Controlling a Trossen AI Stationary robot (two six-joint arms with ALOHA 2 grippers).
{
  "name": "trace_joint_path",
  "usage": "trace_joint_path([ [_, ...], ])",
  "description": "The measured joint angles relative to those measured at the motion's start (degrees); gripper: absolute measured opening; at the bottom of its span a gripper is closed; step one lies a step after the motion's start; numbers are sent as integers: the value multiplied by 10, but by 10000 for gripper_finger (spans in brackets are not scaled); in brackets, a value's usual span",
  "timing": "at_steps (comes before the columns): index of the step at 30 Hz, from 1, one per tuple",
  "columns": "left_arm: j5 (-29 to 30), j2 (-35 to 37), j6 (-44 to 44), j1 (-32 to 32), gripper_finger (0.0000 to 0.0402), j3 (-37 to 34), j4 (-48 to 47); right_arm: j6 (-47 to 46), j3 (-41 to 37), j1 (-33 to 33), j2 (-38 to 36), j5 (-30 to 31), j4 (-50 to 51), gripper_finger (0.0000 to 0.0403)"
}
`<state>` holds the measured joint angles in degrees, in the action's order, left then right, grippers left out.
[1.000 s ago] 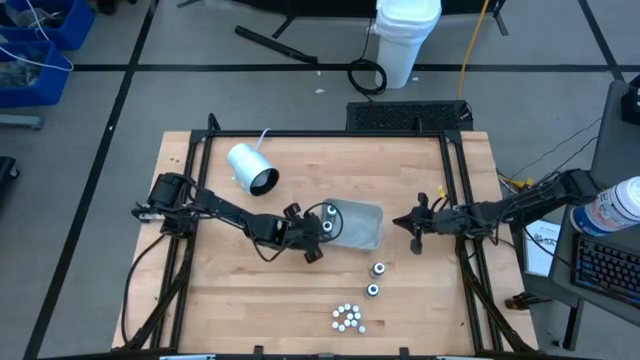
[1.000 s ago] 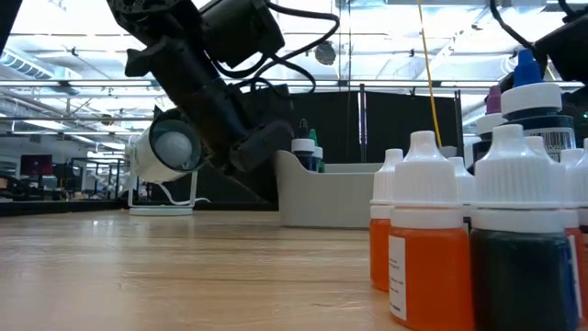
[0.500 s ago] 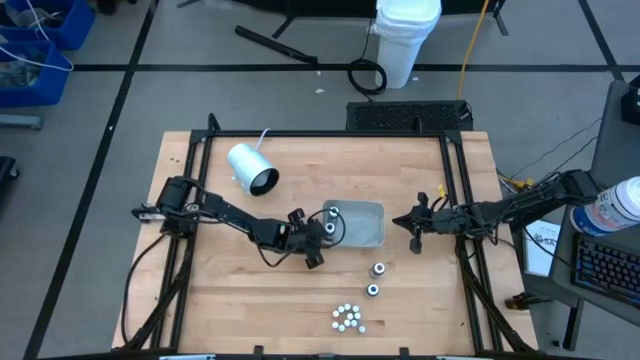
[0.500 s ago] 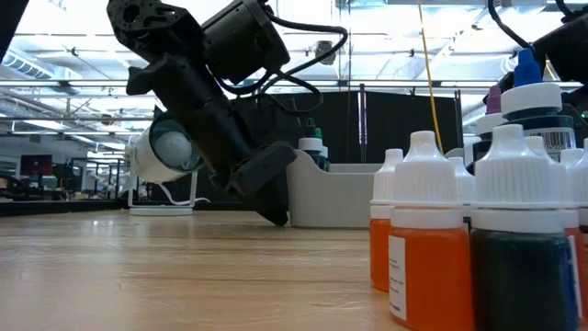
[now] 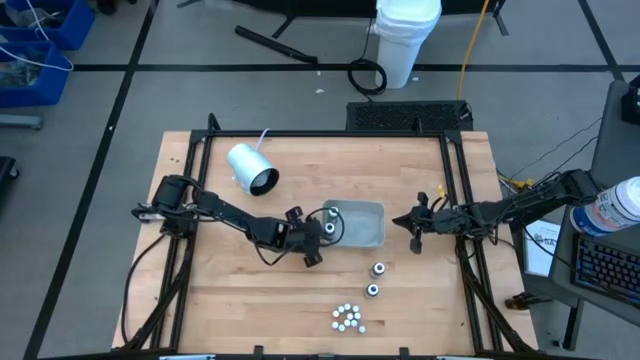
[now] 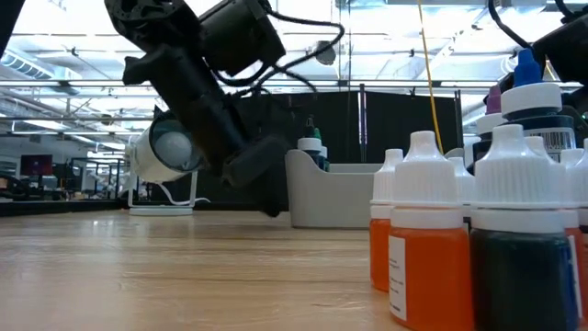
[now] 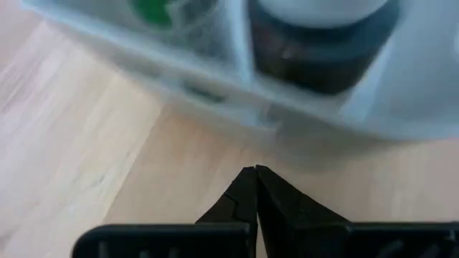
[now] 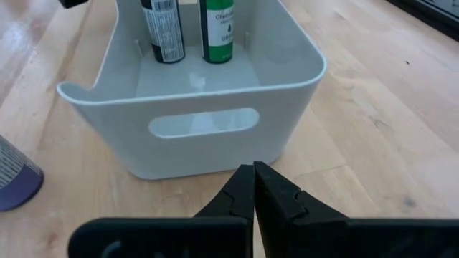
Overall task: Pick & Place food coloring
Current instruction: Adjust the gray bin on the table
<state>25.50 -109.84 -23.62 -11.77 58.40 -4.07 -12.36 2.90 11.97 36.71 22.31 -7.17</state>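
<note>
Left end effector (image 5: 316,243): tips together, empty, beside tray (image 5: 372,236).
Food coloring (image 5: 347,317): likely light, rigid, slick; grip below cap.

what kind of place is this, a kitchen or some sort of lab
Most likely a robotics lab or workshop, not a kitchen. A wooden table in a black metal frame stands on a grey floor marked with black tape, blue parts bins sit in one corner, and the low view shows a big hall with ceiling lights.
</note>
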Motion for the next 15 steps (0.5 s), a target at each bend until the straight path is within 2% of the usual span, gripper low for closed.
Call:
trace_joint_path([
  [15, -10, 0, 4, -19, 3, 0, 22, -2, 0, 0, 0, 0, -3, 0],
])
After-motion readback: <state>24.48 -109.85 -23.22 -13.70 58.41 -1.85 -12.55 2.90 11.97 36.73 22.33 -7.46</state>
